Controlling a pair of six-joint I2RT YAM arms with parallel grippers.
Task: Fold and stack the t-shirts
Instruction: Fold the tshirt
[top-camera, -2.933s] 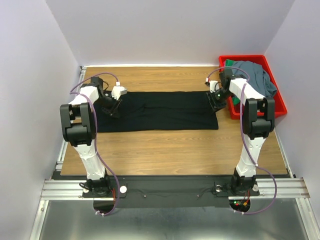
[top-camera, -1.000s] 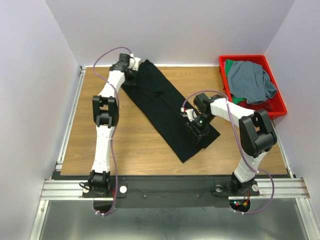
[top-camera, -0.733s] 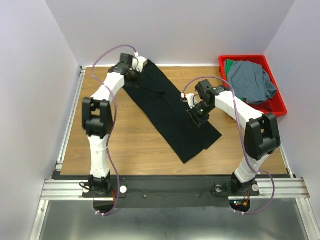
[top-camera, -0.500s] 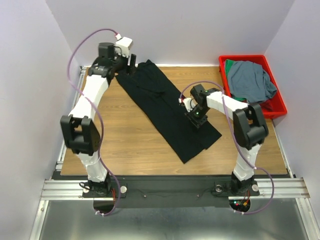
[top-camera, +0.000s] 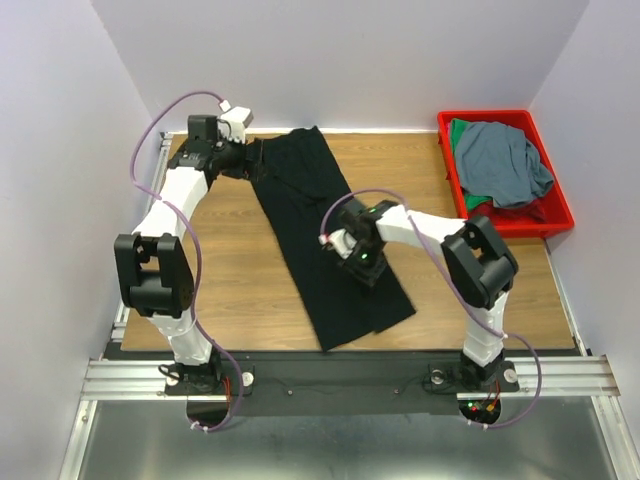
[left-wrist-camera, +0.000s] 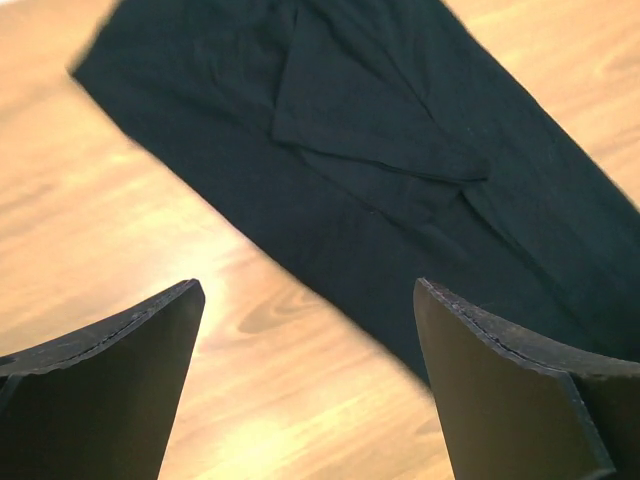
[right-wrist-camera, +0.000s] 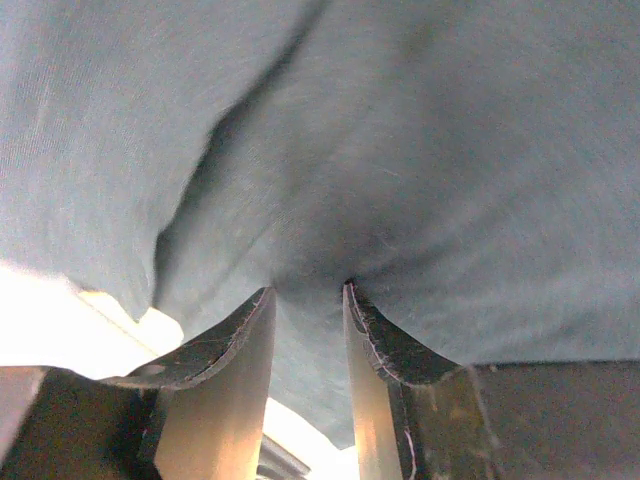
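Note:
The black t-shirt (top-camera: 310, 215) lies as a long folded strip, running slantwise from the back middle of the table to the near middle. My left gripper (top-camera: 250, 160) hovers open beside the strip's far end, holding nothing. In the left wrist view its gripper (left-wrist-camera: 305, 290) is over bare wood, with the black t-shirt (left-wrist-camera: 400, 180) just beyond. My right gripper (top-camera: 362, 262) is down on the strip's lower half. In the right wrist view the right gripper (right-wrist-camera: 307, 290) presses, part open, on the washed-out-looking black t-shirt (right-wrist-camera: 400, 150). A grey-blue t-shirt (top-camera: 505, 160) lies on a green one (top-camera: 478, 197).
The red bin (top-camera: 557, 216) holding the grey-blue and green shirts stands at the back right corner. Bare wooden table (top-camera: 220, 270) shows on both sides of the strip. White walls close in the table at the back and sides.
My left gripper opened, let go of the black t-shirt's far end and rose above it. My right gripper dragged the shirt's lower half leftward, and the strip now lies steeper.

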